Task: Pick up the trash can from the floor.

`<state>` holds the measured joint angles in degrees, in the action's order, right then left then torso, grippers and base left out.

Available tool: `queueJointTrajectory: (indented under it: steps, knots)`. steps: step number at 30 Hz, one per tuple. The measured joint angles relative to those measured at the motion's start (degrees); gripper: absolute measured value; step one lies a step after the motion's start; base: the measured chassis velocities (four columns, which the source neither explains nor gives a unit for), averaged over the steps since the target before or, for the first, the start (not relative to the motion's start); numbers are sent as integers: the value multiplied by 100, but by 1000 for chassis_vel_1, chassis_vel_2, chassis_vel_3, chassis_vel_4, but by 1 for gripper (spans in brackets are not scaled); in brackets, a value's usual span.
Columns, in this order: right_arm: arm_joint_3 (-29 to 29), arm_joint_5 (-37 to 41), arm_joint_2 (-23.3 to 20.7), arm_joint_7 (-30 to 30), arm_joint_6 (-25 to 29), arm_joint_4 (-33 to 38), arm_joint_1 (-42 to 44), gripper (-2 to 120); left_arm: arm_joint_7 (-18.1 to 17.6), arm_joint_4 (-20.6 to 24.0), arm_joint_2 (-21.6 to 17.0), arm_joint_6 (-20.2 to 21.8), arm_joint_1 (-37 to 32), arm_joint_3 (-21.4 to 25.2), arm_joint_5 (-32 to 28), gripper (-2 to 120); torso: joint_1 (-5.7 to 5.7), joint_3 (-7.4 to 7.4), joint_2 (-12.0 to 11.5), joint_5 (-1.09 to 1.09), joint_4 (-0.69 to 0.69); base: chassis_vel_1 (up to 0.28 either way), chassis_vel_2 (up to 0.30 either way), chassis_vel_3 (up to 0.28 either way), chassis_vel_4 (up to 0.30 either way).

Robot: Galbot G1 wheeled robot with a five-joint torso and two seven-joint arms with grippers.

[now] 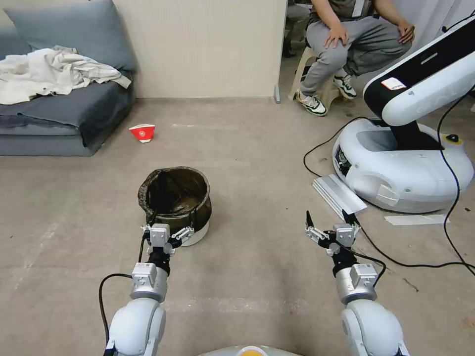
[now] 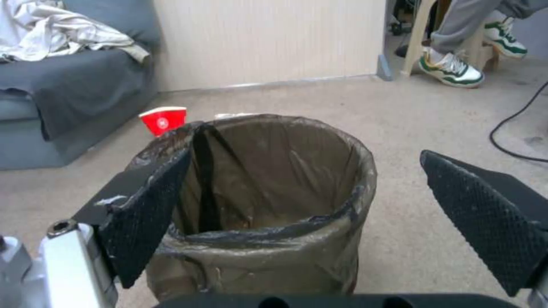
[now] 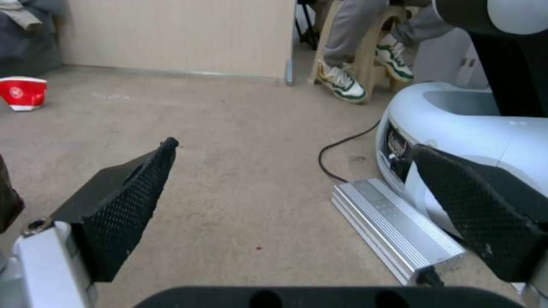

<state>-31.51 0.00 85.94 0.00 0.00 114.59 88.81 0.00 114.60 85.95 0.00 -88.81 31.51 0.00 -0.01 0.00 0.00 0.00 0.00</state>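
My left gripper (image 1: 166, 232) hangs low with its jaws spread wide and nothing between them, just short of the trash can (image 1: 175, 202), which stands upright on the floor (image 1: 257, 163) directly ahead of it. From my left wrist, one textured finger (image 2: 150, 214) overlaps the near edge of the bag-lined rim while the other finger (image 2: 485, 214) stands well off to the far side of the can, apart from it, so I am lined up on the bin but not yet holding it. I judge this as the approach step, with the grasp still to come: the next move calls for pushing forward until the near wall sits between the pads, or taking the rim from above, and then closing without merely pinching the loose, crinkled bag, which could slip. My right gripper (image 1: 330, 232) waits well to the side, also spread open and empty, over bare floor near a ribbed metal box (image 3: 394, 231) and the white base of another machine (image 1: 401, 168). A red paper cup (image 1: 142, 132) sits beyond the can, well apart. The can's foot is cut off in the wrist view, its near side is partly behind my gripper from the head, and I cannot tell whether the finger touches the bag.
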Motion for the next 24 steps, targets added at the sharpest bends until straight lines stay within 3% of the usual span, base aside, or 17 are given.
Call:
queueJointTrajectory:
  steps: [18, 22, 24]
  knots:
    - [0, 0, 3, 2, -9, 17, 14, 100, -1, 8, -7, 1, -14, 10, -10, 100, 0, 0, 0, 0, 0, 0, 0, 0, 0]
    - [2, 4, 59, 56, -137, 374, 168, 100, -30, 378, -129, 58, -183, 171, -171, 100, 0, 0, 0, 2, 0, 0, 0, 0, 0]
    - [9, 16, 134, 126, -308, 809, 363, 100, -62, 832, -285, 150, -408, 372, -376, 100, 0, 0, 0, -1, 0, 0, 0, 0, 0]
